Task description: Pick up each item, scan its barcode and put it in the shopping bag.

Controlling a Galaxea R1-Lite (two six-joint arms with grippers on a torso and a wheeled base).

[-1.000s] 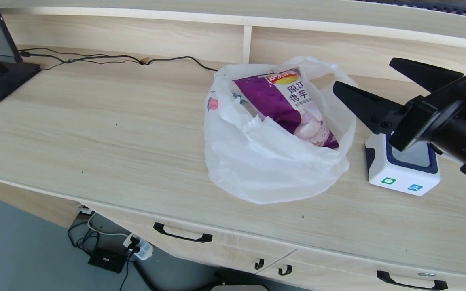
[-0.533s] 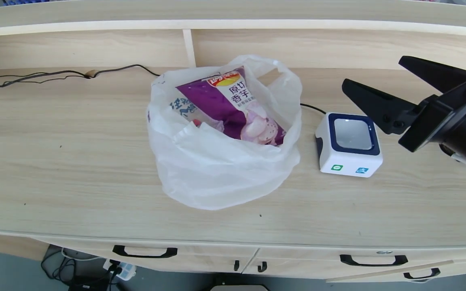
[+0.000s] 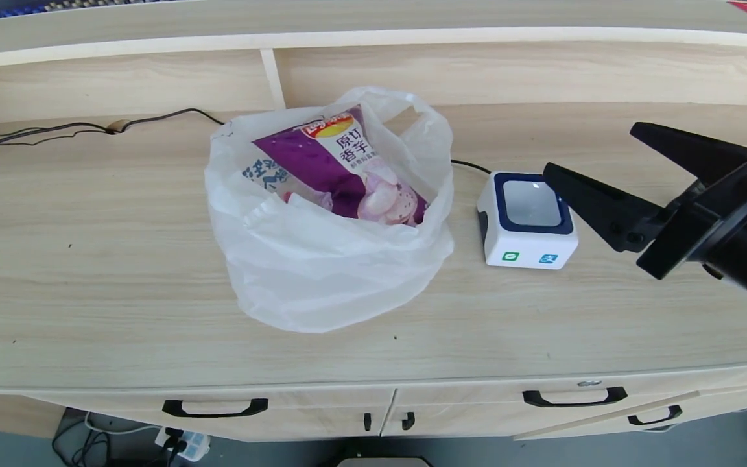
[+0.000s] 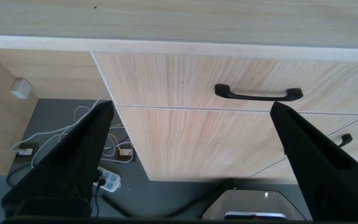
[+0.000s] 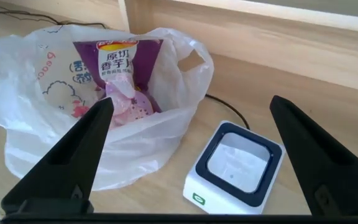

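Right gripper spread wide, empty, at 3 o'clock of white cube scanner | purple crisp packet sits in thin white plastic shopping bag, scanner's 9 o'clock | risk: a low swing may knock scanner.

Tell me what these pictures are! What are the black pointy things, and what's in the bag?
These are three pictures from one robot's cameras. One camera sits on its head and looks down at a wooden counter. The other two sit on its wrists. The black pointy things are the fingers of its grippers, which it uses like hands. The right gripper hangs open above the counter near the white scanner, holding nothing. The left gripper is open too, down in front of the drawers. On the counter sits a white shopping bag. A purple chip packet pokes out of it, with another packet beside it.
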